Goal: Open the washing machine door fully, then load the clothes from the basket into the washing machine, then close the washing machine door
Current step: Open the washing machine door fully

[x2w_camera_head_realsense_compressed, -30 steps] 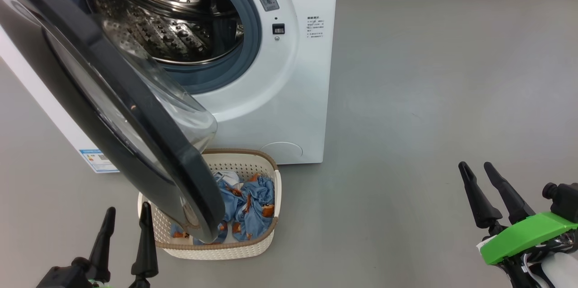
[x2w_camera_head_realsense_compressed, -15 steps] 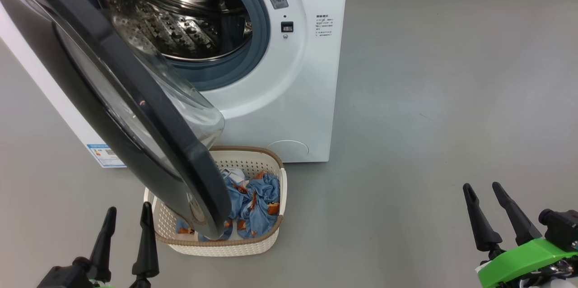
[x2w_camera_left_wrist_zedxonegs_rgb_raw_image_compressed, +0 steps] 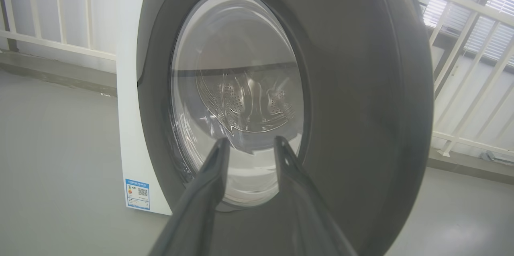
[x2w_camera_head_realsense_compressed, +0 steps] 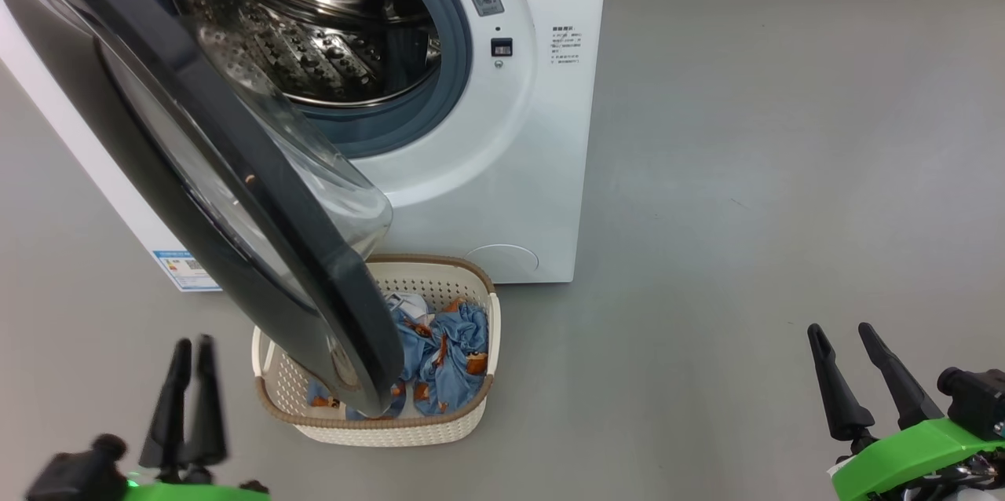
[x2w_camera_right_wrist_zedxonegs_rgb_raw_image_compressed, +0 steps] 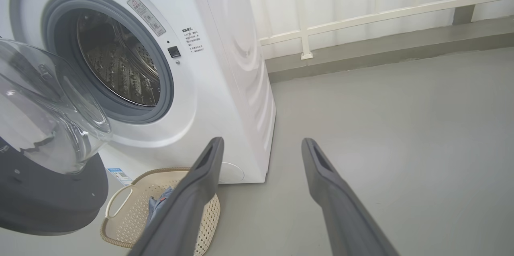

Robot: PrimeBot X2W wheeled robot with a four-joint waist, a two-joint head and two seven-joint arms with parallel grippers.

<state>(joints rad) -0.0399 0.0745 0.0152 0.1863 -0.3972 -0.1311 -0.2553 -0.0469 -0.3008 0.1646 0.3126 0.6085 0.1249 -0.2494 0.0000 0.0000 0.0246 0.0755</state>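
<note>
1. At the lower left of the head view, the left gripper (x2w_camera_head_realsense_compressed: 194, 342) points up the frame. Its two dark fingers are a little blurred and stand narrowly parted, with nothing between them. In its own wrist view the tips sit in front of the porthole glass, apart from it as far as I can tell.
2. The washing machine door (x2w_camera_head_realsense_compressed: 204, 171) is swung out across the left half of the frame, its clear bulge facing the machine.
3. A blue label (x2w_camera_head_realsense_compressed: 184, 272) shows low on the washing machine (x2w_camera_head_realsense_compressed: 502, 171), just left of the door's lower edge.
4. At upper centre the steel drum (x2w_camera_head_realsense_compressed: 314, 30) lies open inside the grey seal (x2w_camera_head_realsense_compressed: 451, 53).
5. The basket (x2w_camera_head_realsense_compressed: 392, 422) stands on the grey floor (x2w_camera_head_realsense_compressed: 746, 171) just before the machine. The door's lower edge hides its left part.
6. The clothes (x2w_camera_head_realsense_compressed: 444, 356), light blue with orange-brown patches, lie inside the basket.
7. At the lower right the right gripper (x2w_camera_head_realsense_compressed: 840, 328) hangs over bare floor, fingers spread wide and empty, well apart from the basket.
</note>
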